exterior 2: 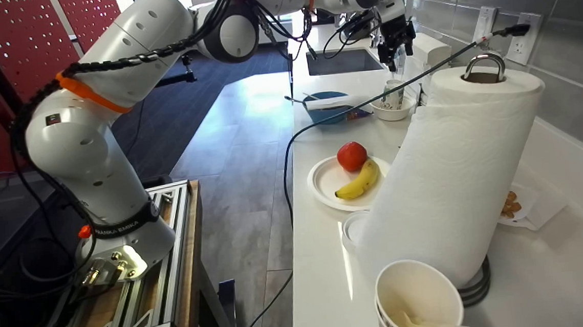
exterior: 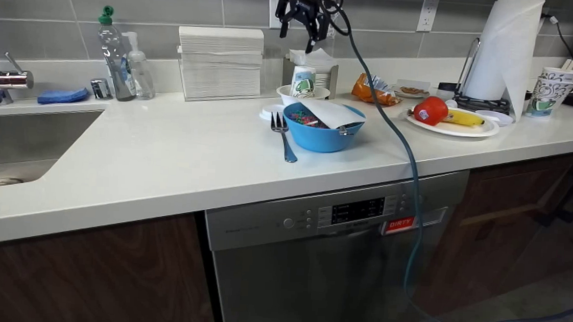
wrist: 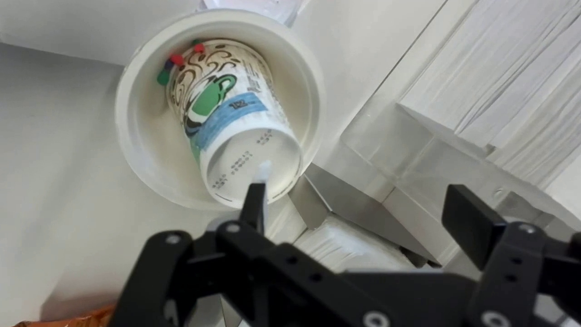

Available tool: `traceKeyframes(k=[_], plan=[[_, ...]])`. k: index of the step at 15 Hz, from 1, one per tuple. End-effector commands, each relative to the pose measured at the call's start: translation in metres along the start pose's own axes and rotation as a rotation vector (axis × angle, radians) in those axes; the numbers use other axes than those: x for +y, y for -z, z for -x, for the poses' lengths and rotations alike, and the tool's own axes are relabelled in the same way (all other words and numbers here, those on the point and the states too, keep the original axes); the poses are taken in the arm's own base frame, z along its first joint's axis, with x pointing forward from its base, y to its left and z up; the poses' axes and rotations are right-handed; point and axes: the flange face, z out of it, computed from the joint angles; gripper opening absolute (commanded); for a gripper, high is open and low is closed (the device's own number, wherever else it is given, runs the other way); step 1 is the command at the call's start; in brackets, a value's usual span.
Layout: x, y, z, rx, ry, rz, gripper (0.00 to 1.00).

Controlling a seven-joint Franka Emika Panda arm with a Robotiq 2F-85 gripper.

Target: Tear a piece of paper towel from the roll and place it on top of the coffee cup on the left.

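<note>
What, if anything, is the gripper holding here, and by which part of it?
Nothing is held: the gripper is open, its fingers wide apart with nothing gripped between them. The paper coffee cup rests in the white bowl.

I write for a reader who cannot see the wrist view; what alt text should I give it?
An upside-down cup with green and blue print sits in a white bowl, seen from above. Along the bottom, the black pincer is open, holding nothing; folded white paper is stacked at upper right.
</note>
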Motion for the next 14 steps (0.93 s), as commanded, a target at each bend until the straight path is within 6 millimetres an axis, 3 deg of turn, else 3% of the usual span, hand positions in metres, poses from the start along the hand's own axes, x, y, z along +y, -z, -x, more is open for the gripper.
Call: traceKeyframes(k=[1, 7, 14], plan=[[0.001, -0.022, 0.000, 0.010, -0.023, -0.011, 1.00], [0.014, -0.038, 0.010, -0.043, 0.018, 0.098, 1.00], [0.023, -0.037, 0.009, -0.060, 0.020, 0.188, 1.00]])
